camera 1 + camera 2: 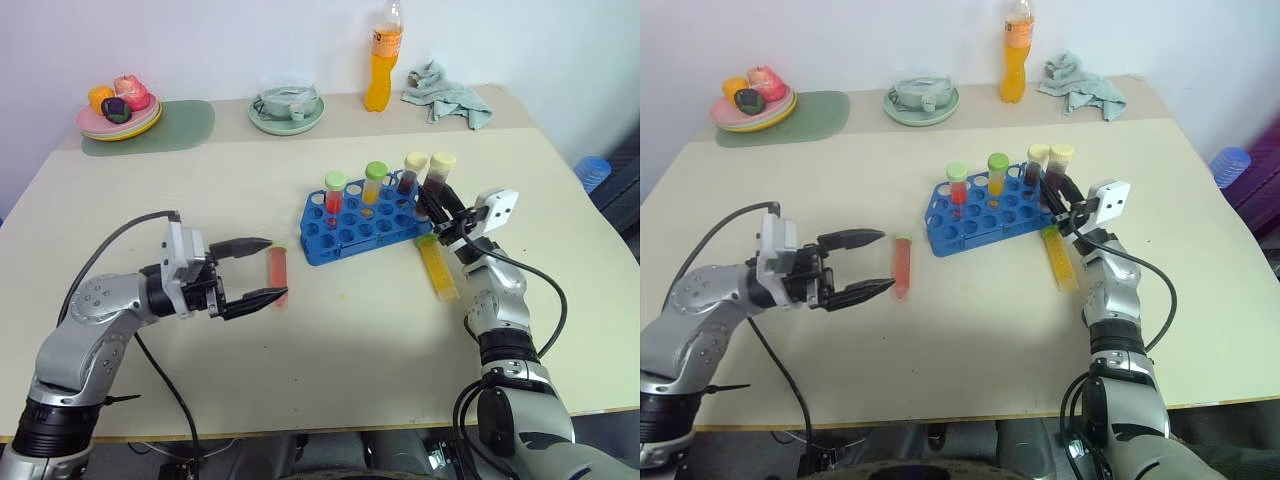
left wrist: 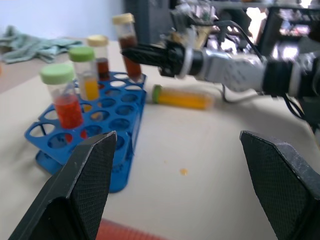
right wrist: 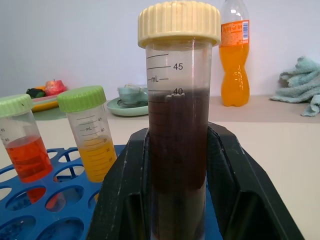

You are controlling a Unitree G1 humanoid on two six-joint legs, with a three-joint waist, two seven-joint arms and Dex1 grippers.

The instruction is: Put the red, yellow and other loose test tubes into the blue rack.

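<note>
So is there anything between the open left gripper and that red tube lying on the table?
Nothing visible. The left gripper is open, its fingertips well above the red tube, with only bare table around it. The blue rack stands further on.

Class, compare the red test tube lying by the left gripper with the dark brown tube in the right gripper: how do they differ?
The red test tube lies flat on the table, loose; the dark brown tube stands upright. The red tube rests below the open fingers of the left gripper, ungripped; the brown one is clamped in the right gripper at the blue rack. Both are capped.
</note>
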